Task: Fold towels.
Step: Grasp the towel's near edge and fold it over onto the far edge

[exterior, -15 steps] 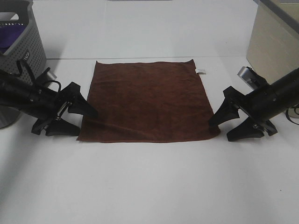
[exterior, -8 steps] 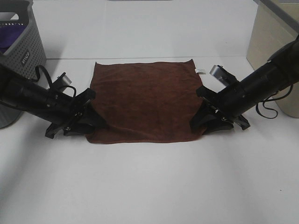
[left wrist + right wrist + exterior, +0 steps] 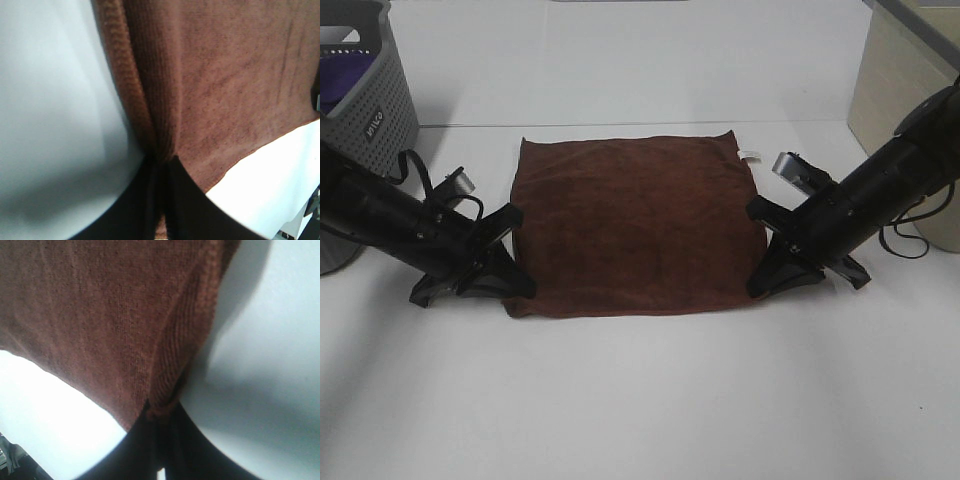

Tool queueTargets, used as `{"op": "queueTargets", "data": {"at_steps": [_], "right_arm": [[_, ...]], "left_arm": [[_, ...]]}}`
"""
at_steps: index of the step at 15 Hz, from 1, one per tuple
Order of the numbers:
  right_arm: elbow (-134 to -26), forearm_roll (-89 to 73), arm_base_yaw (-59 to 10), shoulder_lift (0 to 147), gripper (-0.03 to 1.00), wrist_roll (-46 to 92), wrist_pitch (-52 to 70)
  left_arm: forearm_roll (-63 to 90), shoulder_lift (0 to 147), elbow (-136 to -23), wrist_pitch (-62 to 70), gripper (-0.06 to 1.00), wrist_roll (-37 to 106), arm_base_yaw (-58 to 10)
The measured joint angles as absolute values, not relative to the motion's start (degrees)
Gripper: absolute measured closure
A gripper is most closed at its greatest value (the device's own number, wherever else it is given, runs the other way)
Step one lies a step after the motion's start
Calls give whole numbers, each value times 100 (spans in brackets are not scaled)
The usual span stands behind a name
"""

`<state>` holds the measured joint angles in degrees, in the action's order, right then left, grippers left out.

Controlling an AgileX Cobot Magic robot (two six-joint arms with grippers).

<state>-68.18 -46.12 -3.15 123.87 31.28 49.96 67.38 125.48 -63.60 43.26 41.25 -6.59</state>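
Note:
The dark reddish-brown towel (image 3: 635,222) lies spread on the white table, its small white tag (image 3: 750,155) at the far right corner. My left gripper (image 3: 515,287) is shut on the towel's near left corner, pinching the edge; the left wrist view shows the cloth (image 3: 215,85) gathered between the black fingers (image 3: 145,200). My right gripper (image 3: 760,285) is shut on the near right corner; the right wrist view shows the towel (image 3: 100,315) bunched into the fingers (image 3: 155,445). Both near corners are lifted slightly off the table.
A grey perforated basket (image 3: 365,110) with a purple cloth (image 3: 340,80) inside stands at the far left. A beige box (image 3: 905,90) stands at the far right. The table's (image 3: 640,400) near half is bare white.
Both grippers moved in from beside the towel and closed on its near corners. The near edge has drawn inward and lifted a little.

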Motion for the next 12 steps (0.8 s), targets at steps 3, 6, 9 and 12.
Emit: {"op": "queueTargets", "data": {"at_steps": [3, 6, 9, 12], "right_arm": [[-6406, -4039, -332, 11986, 95, 2464, 5071], [-6033, -3965, -367, 11620, 95, 2040, 5254], [-5964, -3948, -372, 11528, 95, 1960, 5426], [-6280, -3867, -378, 11528, 95, 1960, 5466]], "left_arm": [[5483, 12284, -6325, 4658, 93, 3002, -699], [4761, 11860, -6211, 4950, 93, 2131, -768], [4618, 11786, -6142, 5105, 93, 2000, -773], [4595, 11786, -6406, 5076, 93, 1988, -773]]}}
